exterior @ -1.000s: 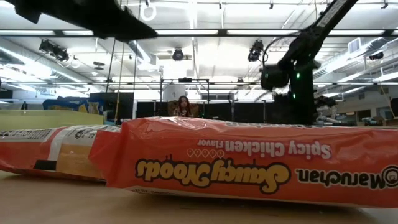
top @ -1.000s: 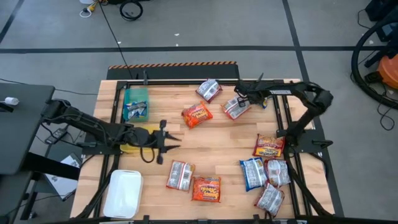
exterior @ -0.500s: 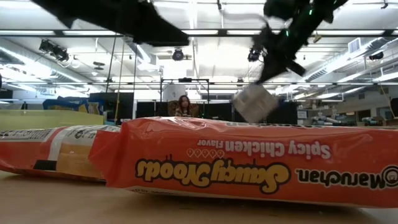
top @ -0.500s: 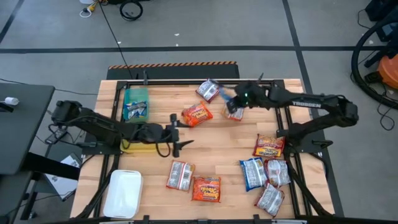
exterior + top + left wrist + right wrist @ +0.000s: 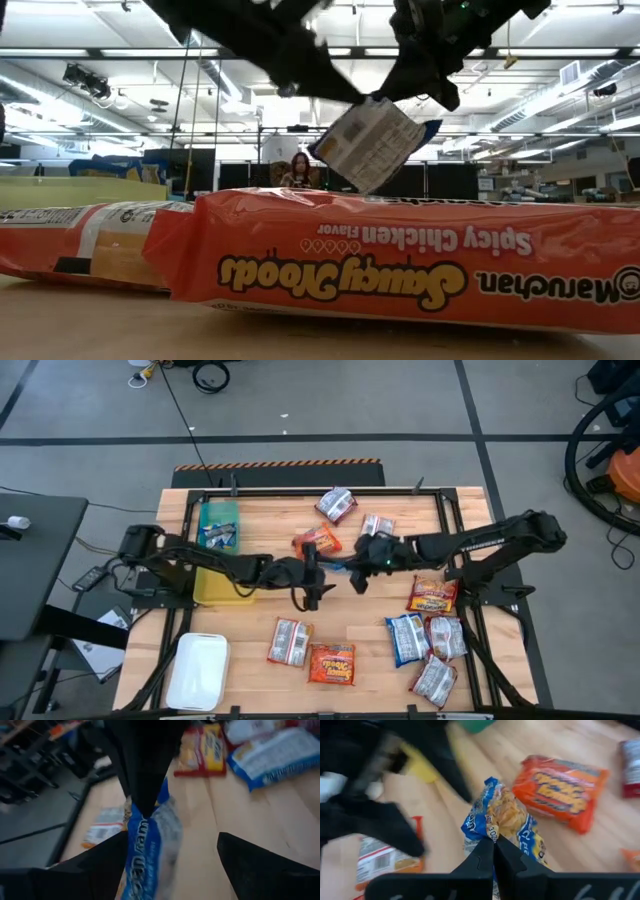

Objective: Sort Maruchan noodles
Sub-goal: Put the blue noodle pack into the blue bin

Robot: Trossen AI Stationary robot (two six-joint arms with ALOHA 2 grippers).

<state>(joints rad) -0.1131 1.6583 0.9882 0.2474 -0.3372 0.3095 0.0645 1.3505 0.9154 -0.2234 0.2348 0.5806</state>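
Pinching a blue-and-white noodle packet [image 5: 495, 830] by its side, the right gripper [image 5: 358, 563] is closed tight on it and holds it in the air above the middle of the wooden table [image 5: 360, 622], the packet hanging clear of the boards in the low view [image 5: 372, 142]. Facing it across that same spot, the left gripper [image 5: 312, 572] has its fingers spread wide apart, the packet between them in its wrist view [image 5: 145, 845], not gripped. An orange packet [image 5: 322, 540] lies just beyond the two grippers, toward the table's far edge. Further packets lie scattered near the right edge and the near edge.
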